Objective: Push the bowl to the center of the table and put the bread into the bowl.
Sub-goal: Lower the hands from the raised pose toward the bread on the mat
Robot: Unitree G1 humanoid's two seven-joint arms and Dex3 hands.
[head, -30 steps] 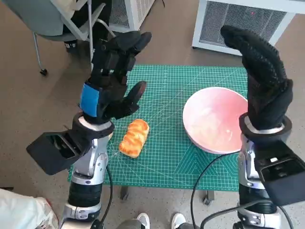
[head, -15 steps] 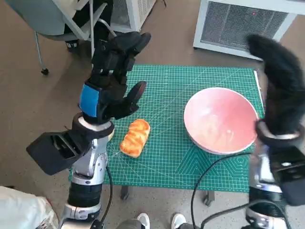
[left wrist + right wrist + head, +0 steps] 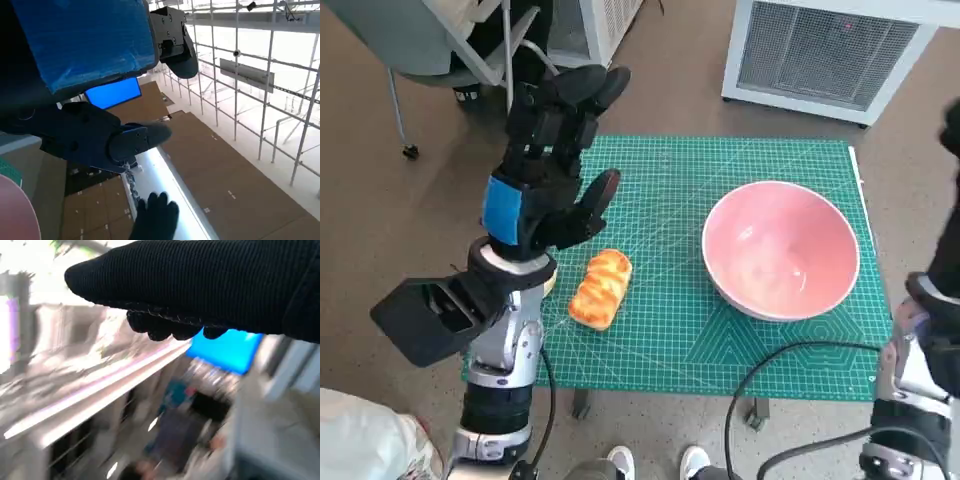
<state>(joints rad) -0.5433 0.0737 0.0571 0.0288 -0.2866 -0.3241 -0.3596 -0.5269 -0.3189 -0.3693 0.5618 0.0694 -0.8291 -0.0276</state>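
the bowl (image 3: 781, 250) sat right of centre on the surface (image 3: 670, 330), nearest the right robot hand (image 3: 948, 215), state unclear; left robot hand (image 3: 548, 165) spread, empty.

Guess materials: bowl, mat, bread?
Bowl: likely glazed ceramic or glossy plastic; smooth pink, soft highlights inside. Mat: looks like a matte vinyl cutting mat; green with a printed white grid. Bread: real or a replica, cannot tell; golden, ridged, slightly shiny crust.

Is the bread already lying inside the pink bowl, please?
No, the bread lies on the green mat beside the left hand, apart from the pink bowl.
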